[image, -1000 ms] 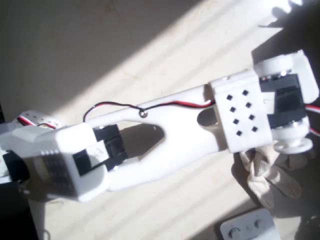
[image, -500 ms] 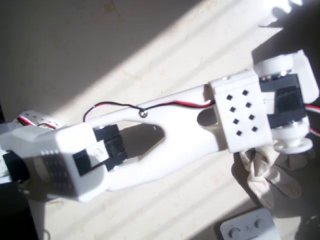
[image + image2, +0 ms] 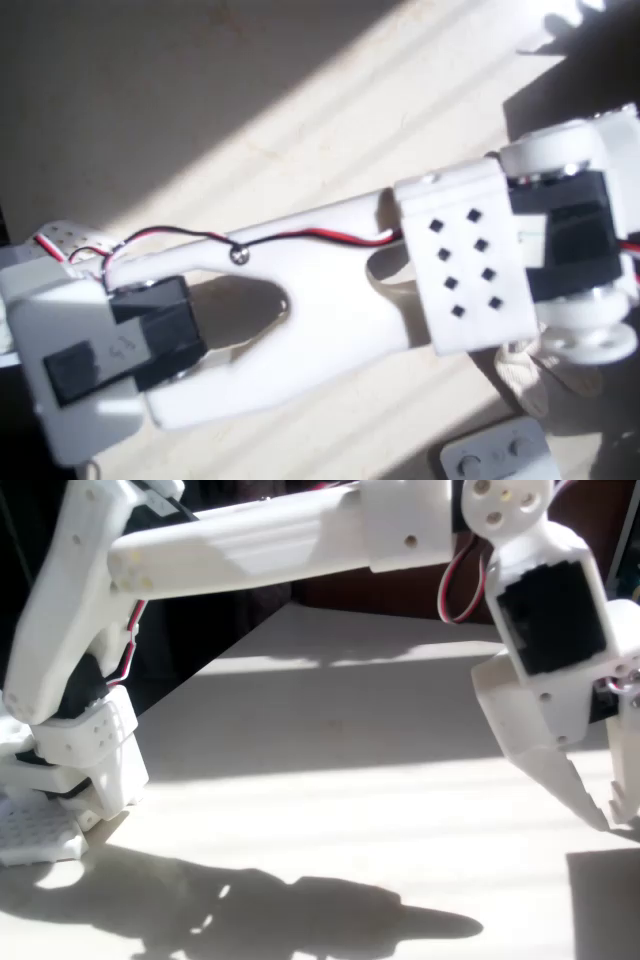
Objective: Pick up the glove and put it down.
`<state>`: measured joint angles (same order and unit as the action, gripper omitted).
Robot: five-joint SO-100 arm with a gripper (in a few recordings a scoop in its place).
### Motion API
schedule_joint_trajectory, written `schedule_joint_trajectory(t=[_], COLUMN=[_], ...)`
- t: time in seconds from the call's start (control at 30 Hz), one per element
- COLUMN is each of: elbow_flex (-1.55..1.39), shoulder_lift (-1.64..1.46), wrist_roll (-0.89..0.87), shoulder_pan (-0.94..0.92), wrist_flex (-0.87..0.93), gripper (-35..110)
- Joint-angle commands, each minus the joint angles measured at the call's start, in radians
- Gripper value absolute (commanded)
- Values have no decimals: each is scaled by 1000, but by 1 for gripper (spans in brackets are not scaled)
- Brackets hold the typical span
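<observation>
The beige knit glove (image 3: 520, 368) lies on the table at the lower right of the overhead view. Only a small patch of it shows from under the white arm's wrist (image 3: 560, 250). In the fixed view my gripper (image 3: 610, 815) hangs at the right edge, lifted clear of the tabletop. Its white fingers (image 3: 560, 770) converge to tips that stand almost together, with nothing between them. The right-hand finger is partly cut off by the picture's edge. No glove shows in that view.
A grey flat device with two round buttons (image 3: 495, 455) lies at the bottom right of the overhead view, close to the glove. The arm's base (image 3: 60, 770) stands at the left. Sunlit bare tabletop (image 3: 330, 780) stretches between base and gripper.
The arm has risen toward the overhead camera and shifted slightly left, and it now covers more of the glove. The glove has stayed on the table.
</observation>
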<state>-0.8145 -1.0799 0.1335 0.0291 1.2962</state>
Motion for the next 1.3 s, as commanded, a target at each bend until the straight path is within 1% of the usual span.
schedule_joint_trajectory(t=[0.0,0.4,0.67,0.93,1.1,1.27], elbow_flex=[-166,-678,-1091,-1433,-1638,-1782], shoulder_lift=[-239,-770,-1134,-1454,-1621,-1804], wrist_roll=[-8,-11,-9,5,5,5], shoulder_pan=[-8,-54,-54,-49,-41,-38], wrist_flex=[-28,-130,-291,-477,-489,-479], gripper=[1,1,1,0,0,0])
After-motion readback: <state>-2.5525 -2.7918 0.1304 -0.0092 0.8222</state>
